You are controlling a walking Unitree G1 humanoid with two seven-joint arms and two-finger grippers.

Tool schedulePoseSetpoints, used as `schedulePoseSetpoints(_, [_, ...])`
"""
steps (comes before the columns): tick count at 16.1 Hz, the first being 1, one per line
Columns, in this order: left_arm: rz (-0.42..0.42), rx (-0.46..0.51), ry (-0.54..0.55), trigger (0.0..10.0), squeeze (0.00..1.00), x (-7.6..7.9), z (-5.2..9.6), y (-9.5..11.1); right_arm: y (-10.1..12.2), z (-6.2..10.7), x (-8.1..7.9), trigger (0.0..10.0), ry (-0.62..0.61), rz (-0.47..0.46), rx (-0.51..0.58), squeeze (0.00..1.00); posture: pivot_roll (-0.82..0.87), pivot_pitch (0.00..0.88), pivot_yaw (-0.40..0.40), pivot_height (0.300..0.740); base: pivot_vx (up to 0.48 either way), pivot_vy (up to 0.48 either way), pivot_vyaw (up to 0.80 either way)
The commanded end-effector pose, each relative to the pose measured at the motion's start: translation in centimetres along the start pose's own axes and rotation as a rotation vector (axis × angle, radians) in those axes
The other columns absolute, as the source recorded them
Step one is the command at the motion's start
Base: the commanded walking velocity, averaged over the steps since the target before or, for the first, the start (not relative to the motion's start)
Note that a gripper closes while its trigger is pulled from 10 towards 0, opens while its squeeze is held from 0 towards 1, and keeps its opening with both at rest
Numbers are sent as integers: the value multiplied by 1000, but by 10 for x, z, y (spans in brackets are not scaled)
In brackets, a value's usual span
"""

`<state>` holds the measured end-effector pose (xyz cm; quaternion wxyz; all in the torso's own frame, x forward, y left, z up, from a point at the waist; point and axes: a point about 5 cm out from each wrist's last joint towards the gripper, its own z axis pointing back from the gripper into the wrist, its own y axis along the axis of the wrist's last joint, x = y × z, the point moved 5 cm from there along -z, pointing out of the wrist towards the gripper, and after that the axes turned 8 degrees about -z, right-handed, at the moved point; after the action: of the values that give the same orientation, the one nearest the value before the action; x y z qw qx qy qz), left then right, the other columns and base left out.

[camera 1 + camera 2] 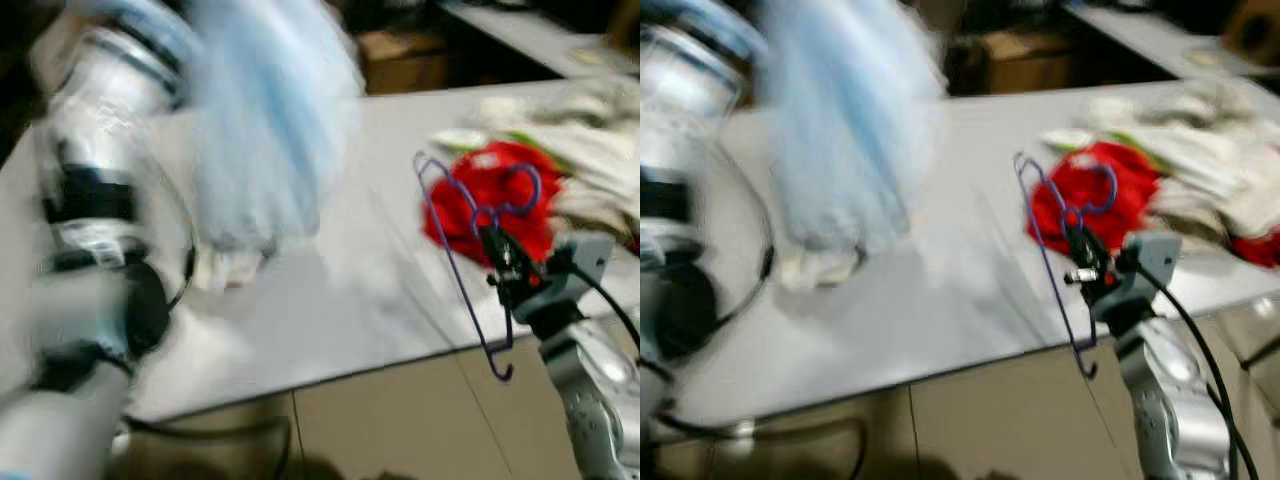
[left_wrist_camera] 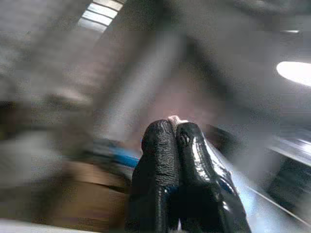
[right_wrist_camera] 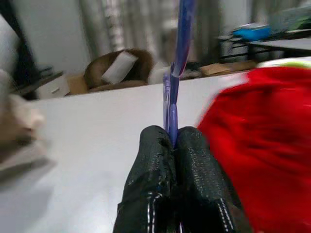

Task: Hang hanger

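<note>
A thin purple wire hanger [image 1: 466, 290] is held upright over the table's front right edge, pinched near its hook by my right gripper [image 1: 497, 250], which is shut on it. The right wrist view shows the wire [image 3: 182, 39] rising from between the closed fingertips [image 3: 160, 141]. My left arm [image 1: 95, 200] is raised at the left. A light blue garment [image 1: 260, 130] hangs beside it, blurred, above the table. In the left wrist view the left gripper [image 2: 175, 128] is shut, with a pale bit of cloth at its tips.
The grey table [image 1: 330, 310] has a red garment [image 1: 500, 200] just behind the hanger and a heap of pale clothes [image 1: 590, 140] at the far right. A cardboard box [image 1: 400, 55] stands beyond the table. Tiled floor [image 1: 400, 420] lies below the front edge.
</note>
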<state>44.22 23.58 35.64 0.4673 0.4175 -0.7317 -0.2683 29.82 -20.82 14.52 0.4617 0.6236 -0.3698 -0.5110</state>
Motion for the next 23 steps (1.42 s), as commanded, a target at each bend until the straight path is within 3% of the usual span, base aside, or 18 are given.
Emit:
schedulePoseSetpoints(1, [-16, -158, 189, 0, 0, -45, 20, -52, 4, -1, -1, 10000, 1, -2, 17, 0, -147, 0, 12, 740, 0, 0, 0])
schedulePoseSetpoints(3, [-148, -348, 303, 0, 0, -80, 55, -101, 2, 0, -1, 10000, 0, -2, 13, 0, -146, 0, 14, 740, 0, 0, 0])
schedulePoseSetpoints(5, [-186, -492, 435, 0, 0, -109, 89, -139, 2, 0, -1, 10000, -3, -4, 12, 0, -148, 0, 15, 740, 0, 0, 0])
schedulePoseSetpoints(7, [-226, -534, 471, 431, 0, -117, 98, -151, 2, 0, -1, 10000, -2, -5, 11, 0, -144, 0, 13, 740, 0, 0, 0])
schedulePoseSetpoints(8, [-280, -556, 498, 9804, 0, -124, 104, -153, 2, 0, -2, 10000, 0, -5, 9, 0, -144, 0, 12, 740, 0, 0, 0])
schedulePoseSetpoints(9, [-311, -566, 505, 10000, 0, -127, 106, -153, 1, 0, -2, 10000, 0, -5, 9, 0, -144, 0, 11, 740, 0, 0, 0])
schedulePoseSetpoints(10, [-457, -582, 396, 10000, 1000, -125, 103, -148, 2, -1, -2, 10000, 5, -1, 8, 0, -146, 0, 8, 740, 0, 0, 0])
schedulePoseSetpoints(11, [-629, -593, 280, 10000, 1000, -121, 97, -141, 2, -1, -2, 10000, 7, 3, 5, 0, -144, 0, 5, 740, 0, 0, 0])
schedulePoseSetpoints(12, [-682, -601, 245, 10000, 1000, -120, 95, -138, 2, -1, -1, 10000, 8, 5, 4, 0, -142, 0, 2, 740, 0, 0, 0])
schedulePoseSetpoints(13, [-711, -607, 227, 10000, 1000, -120, 95, -137, 2, -1, -1, 10000, 9, 6, 4, 0, -142, 0, 2, 740, 0, 0, 0])
schedulePoseSetpoints(16, [-666, -698, 265, 10000, 1000, -139, 107, -134, 1, -2, -1, 10000, 13, 11, -4, 0, -140, 0, 1, 740, 0, 0, 0])
schedulePoseSetpoints(18, [-718, -738, 284, 10000, 1000, -155, 118, -129, 1, -1, -1, 10000, 14, 14, -6, 0, -142, 0, 3, 740, 0, 0, 0])
schedulePoseSetpoints(20, [-767, -710, 243, 10000, 1000, -157, 116, -117, 0, -1, -1, 10000, 14, 17, -8, 0, -142, 0, 3, 740, 0, 0, 0])
schedulePoseSetpoints(22, [-844, -599, 152, 10000, 1000, -146, 101, -98, 0, -1, 0, 10000, 15, 23, -10, 0, -133, 0, -3, 740, 0, 0, 0])
schedulePoseSetpoints(23, [-1202, -613, -3, 10000, 894, -140, 97, -87, -1, -2, -1, 10000, 22, 47, -22, 0, -131, 0, -5, 740, 0, 0, 0])
